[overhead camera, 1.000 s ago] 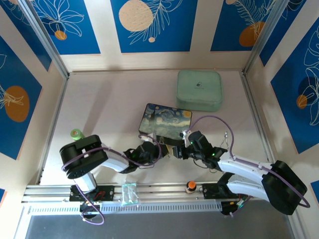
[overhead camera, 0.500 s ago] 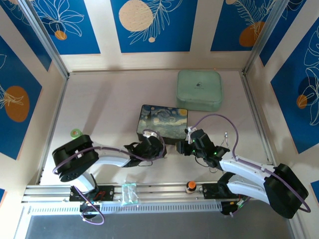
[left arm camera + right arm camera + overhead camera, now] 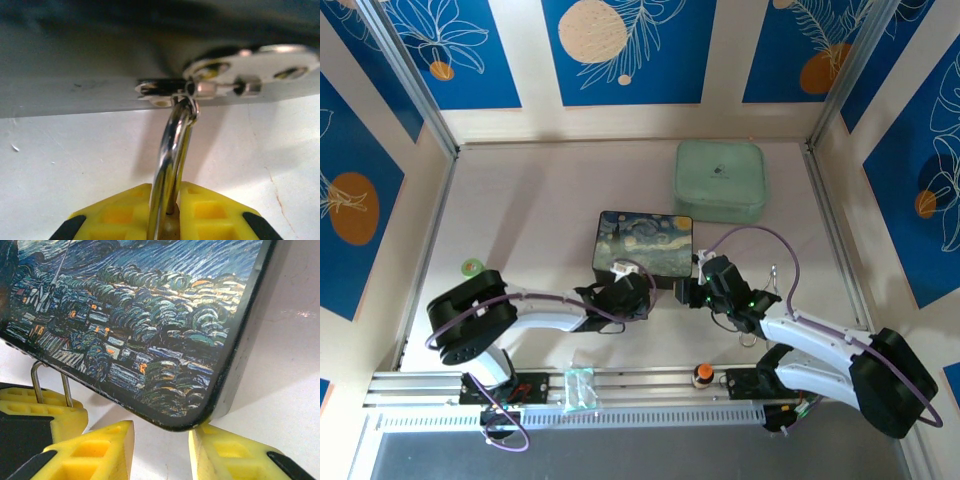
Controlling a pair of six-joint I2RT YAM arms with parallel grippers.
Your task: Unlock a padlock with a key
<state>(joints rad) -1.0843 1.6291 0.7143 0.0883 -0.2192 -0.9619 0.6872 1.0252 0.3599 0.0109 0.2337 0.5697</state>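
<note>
The left tool point(image 3: 170, 200) is pressed together on the padlock point(image 3: 173, 150), pinching it low on the silver shackle with a sliver of brass body between the yellow pads. The shackle hangs looped through the hasp point(image 3: 210, 87) of the starry-night box point(image 3: 150, 315), so the lock looks closed. The right tool point(image 3: 161, 432) stands spread astride the box's near corner on the counter point(image 3: 295, 390), holding nothing. By my reading the task is barely begun: bringing the key, inserting it and turning it are all left.

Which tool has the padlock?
The left tool: it pinches the padlock, shackle through the hasp of the painted box. The right tool stands open at that box's corner.
</note>
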